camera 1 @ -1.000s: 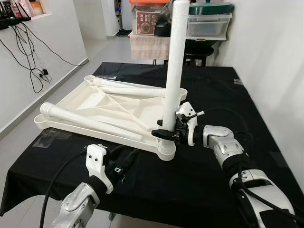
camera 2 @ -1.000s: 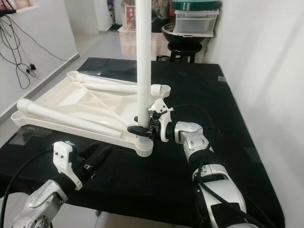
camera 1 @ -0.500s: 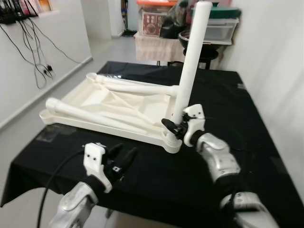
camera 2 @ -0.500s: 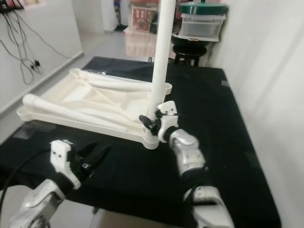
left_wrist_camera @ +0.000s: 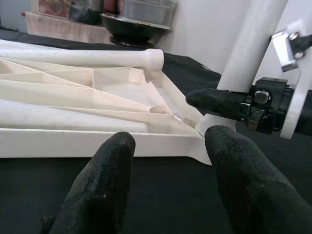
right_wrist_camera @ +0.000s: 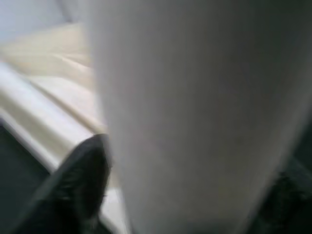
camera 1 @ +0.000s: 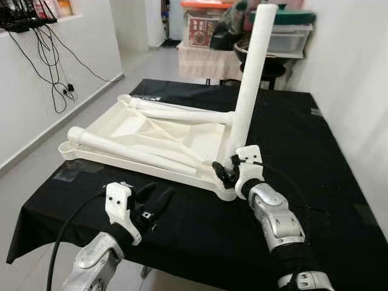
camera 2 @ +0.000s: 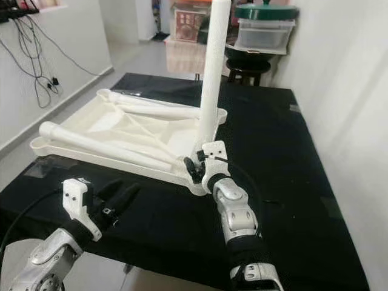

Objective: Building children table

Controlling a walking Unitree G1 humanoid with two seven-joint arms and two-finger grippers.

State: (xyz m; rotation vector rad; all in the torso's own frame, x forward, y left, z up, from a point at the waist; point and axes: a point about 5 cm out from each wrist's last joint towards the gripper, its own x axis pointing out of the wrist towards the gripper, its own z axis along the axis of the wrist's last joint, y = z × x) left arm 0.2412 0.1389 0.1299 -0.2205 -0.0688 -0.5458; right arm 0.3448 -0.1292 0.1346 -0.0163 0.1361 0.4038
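Note:
A white children's table top [camera 1: 142, 128] lies upside down on the black-covered table [camera 1: 291, 139]. One white leg [camera 1: 248, 85] stands in the near right corner socket, its top leaning slightly right. My right gripper [camera 1: 225, 173] is shut on this leg just above the socket; in the right wrist view the leg [right_wrist_camera: 185, 112] sits beside one black finger [right_wrist_camera: 80, 185]. Two loose legs lie on the top, one along the front [camera 1: 130, 151] and one along the back [camera 1: 182, 113]. My left gripper [camera 1: 154, 201] hovers open and holding nothing, just in front of the top's near edge [left_wrist_camera: 97, 144].
A white wall runs close along the right side. Cables [camera 1: 57, 66] hang on the left wall. Behind the table stand storage boxes [camera 1: 203, 30] and a stool with a dark bowl [camera 1: 257, 60]. Bare black cloth lies right of the top.
The camera has shifted. My right forearm has swung from the right side of the standing leg to its near side, still gripping it. The leg leans a little more. The left gripper has barely moved.

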